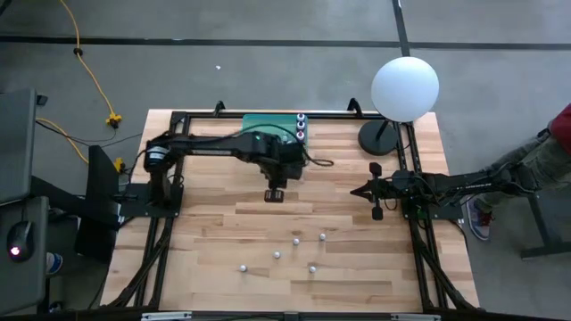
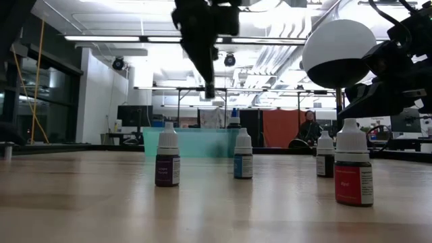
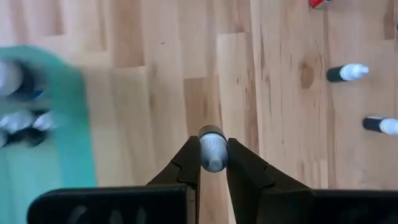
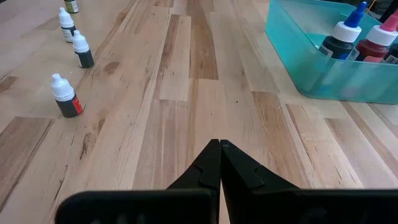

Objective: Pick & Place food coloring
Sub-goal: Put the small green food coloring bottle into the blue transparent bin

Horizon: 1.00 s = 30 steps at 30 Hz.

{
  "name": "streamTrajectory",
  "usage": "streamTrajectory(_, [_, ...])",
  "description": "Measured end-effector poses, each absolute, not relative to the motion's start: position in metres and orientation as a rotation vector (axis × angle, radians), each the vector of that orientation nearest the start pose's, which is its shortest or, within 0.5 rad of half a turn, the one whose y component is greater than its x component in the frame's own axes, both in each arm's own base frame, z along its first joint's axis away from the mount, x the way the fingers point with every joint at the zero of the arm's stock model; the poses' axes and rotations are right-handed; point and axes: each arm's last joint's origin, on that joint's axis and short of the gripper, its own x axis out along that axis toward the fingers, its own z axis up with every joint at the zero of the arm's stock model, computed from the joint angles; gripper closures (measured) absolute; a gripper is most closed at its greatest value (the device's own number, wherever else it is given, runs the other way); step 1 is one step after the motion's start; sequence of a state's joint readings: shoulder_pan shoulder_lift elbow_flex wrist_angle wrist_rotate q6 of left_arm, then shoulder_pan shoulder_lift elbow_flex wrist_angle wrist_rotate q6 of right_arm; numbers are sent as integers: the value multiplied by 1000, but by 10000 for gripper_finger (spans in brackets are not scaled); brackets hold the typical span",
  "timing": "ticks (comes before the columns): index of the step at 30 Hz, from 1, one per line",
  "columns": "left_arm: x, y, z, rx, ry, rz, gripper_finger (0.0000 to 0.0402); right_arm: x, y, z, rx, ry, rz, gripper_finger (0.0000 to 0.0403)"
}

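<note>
My left gripper (image 1: 275,194) hangs over the table's middle, high above the wood in the low view (image 2: 210,86), shut on one small food coloring bottle (image 3: 212,149). Several more bottles stand upright on their bases on the near half of the table (image 1: 296,241), (image 2: 167,162), (image 2: 353,170), (image 4: 65,96). Others stand in the teal bin (image 1: 268,125), (image 4: 323,68) at the far edge. My right gripper (image 4: 219,147) waits shut at the table's right side (image 1: 359,192), touching nothing. My left gripper pinches the bottle between its two fingers at its whitish cap (image 3: 214,155), coming from above and pointing down. The dark body (image 3: 211,132) shows just beyond the fingertips. The bottle is lifted clear of the table.
A big white globe lamp (image 1: 404,87) stands on a dark round base at the far right corner. A black frame (image 1: 178,116) runs round the table. Bare wood lies between the bin and the standing bottles. A person's legs show beyond the right edge (image 1: 535,160).
</note>
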<state>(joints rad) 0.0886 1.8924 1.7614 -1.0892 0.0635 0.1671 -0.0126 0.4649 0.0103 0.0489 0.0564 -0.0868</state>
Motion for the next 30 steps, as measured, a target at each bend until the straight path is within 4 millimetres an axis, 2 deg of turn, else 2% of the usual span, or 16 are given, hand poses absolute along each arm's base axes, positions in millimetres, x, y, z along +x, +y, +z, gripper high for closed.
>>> streamTrajectory(3, [370,42,303,26,1201,-42,362,119,-3,130,-95,413,-50,402])
streamTrajectory(7, [347,62,309,-19,1190,23,362,119,-3,130,-94,409,-50,402])
streamTrajectory(12, [317,89,306,-124,1170,143,362,119,-3,130,-94,409,-50,402])
streamTrajectory(16, [303,114,300,-251,1134,272,362,119,-3,130,-94,409,-50,402])
streamTrajectory(23, [297,160,292,-338,1028,415,362,119,-3,130,-94,408,-50,402])
streamTrajectory(30, [293,200,271,-365,1050,476,362,119,-3,130,-94,409,-51,402])
